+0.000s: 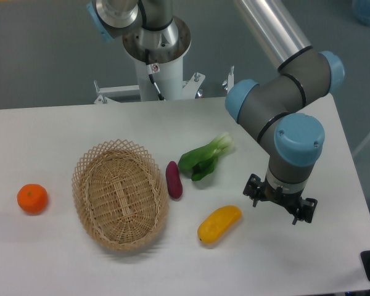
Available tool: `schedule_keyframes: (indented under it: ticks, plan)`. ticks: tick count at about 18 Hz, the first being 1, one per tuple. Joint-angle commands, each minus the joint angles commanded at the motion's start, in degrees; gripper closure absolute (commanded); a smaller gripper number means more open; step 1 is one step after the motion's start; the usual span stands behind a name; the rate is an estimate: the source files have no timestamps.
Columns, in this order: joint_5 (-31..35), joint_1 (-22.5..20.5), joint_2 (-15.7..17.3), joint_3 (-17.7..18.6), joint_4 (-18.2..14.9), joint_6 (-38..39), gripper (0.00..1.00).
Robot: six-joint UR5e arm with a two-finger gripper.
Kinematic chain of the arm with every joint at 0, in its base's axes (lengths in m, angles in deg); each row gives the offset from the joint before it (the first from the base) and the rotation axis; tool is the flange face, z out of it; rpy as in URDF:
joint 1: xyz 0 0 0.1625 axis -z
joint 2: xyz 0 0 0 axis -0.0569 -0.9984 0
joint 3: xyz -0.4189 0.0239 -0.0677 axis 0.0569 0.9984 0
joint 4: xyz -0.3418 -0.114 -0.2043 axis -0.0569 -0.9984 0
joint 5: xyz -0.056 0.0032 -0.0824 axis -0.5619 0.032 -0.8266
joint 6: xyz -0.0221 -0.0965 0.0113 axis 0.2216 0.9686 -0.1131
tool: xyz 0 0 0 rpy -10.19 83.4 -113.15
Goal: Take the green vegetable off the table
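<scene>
White tabletop (49, 123) is carrying the bok choy (205, 158) mid-surface, toward the far edge. Claw (280, 205) is hovering near the right edge, spread apart, holding nothing. Looks like the approach step; next it's needing to swing over.

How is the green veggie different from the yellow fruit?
The green vegetable is leafy with a pale stalk end; the yellow fruit is smooth and all one colour. The vegetable lies farther back, the fruit nearer the front edge. Both lie slanted on the table, untouched.
</scene>
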State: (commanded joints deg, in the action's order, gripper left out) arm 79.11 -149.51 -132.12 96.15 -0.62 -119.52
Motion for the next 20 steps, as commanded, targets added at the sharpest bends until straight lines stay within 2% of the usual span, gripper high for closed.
schedule_keyframes:
  ticks: [4,8,16,20]
  plan:
    - [-0.4,0.1,0.8,1.3,1.0,0.1,0.0]
    - [-0.6,-0.4,4.2,7.5,5.1,-0.5,0.0]
    - [-0.6,-0.4,9.1,15.1,5.4,-4.1,0.0]
    - [-0.6,0.0,10.3,19.2,6.2,-6.8,0.0]
